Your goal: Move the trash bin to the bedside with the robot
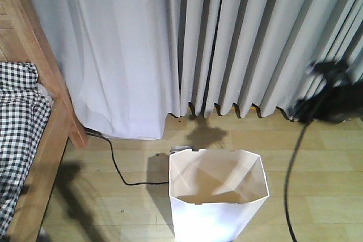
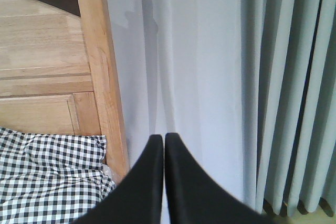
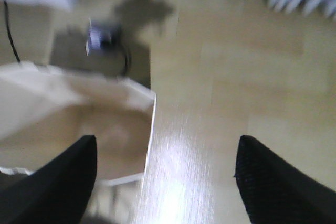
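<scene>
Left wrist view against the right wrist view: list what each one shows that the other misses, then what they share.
Only the left wrist view shows the wooden bed post, the headboard and the checked bedding, with the left gripper fingers shut together. Only the right wrist view shows the white trash bin, a black cable and the right gripper fingers spread open, holding nothing. Both show the pale curtain and the wooden floor.

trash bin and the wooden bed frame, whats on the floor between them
In the front-facing view, a thin black cable runs across the pale wood floor between the white angular plastic trash bin and the light-brown wooden bed frame; otherwise that stretch is bare.
</scene>
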You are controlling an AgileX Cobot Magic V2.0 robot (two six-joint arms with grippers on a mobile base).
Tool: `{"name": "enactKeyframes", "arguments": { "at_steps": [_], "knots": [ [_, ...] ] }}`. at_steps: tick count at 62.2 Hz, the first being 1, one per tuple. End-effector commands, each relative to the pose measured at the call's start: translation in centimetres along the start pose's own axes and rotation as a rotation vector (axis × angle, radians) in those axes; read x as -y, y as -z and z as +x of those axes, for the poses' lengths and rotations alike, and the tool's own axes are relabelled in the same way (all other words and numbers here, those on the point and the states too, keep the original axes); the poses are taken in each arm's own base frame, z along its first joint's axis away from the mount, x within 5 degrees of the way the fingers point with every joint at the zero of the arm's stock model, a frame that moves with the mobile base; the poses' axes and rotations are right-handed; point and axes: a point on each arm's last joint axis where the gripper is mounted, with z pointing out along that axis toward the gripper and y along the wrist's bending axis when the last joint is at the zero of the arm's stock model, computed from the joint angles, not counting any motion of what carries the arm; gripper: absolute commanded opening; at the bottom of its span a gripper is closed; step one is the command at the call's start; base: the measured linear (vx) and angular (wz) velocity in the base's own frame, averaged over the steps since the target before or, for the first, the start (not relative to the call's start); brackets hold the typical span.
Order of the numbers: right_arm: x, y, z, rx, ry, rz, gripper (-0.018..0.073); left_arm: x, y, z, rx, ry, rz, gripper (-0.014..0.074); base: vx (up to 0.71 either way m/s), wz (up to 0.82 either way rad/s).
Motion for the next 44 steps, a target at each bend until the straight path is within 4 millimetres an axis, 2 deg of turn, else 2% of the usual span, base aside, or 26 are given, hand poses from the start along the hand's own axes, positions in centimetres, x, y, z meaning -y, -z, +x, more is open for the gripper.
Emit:
{"name": "enactKeyframes", "arguments": {
  "at_steps": [1,7,14,18,27,31,36,44],
  "knots": [
    [-0.4,6.5,-1.3,0.192,0.031,0.029,0.0531,0.1,0.2,-1.4,0.098,0.009,0.006,-0.0006,0.00,0.00],
    [-1.2,12.0,-0.9,0.341,0.049,0.044,0.0531,0.1,0.2,-1.4,0.098,0.009,0.006,-0.0006,0.00,0.00],
    [-2.1,17.1,0.9,0.515,0.065,0.074,0.0531,0.1,0.2,-1.4,0.098,0.009,0.006,-0.0006,0.00,0.00],
    [-2.5,19.3,2.3,0.603,0.073,0.091,0.0531,0.1,0.2,-1.4,0.098,0.009,0.006,-0.0006,0.00,0.00],
    [-3.6,23.8,6.8,0.865,0.053,0.127,0.0531,0.1,0.2,-1.4,0.098,0.009,0.006,-0.0006,0.00,0.00],
    [-3.9,24.8,8.8,0.986,0.035,0.154,0.0531,0.1,0.2,-1.4,0.098,0.009,0.006,-0.0006,0.00,0.00],
    [-4.0,24.6,11.2,1.070,0.029,0.183,0.0531,0.1,0.2,-1.4,0.098,0.009,0.006,-0.0006,0.00,0.00],
    [-4.4,22.1,13.2,0.991,0.006,0.130,0.0531,0.1,0.2,-1.4,0.098,0.009,0.006,-0.0006,0.00,0.00]
  ]
}}
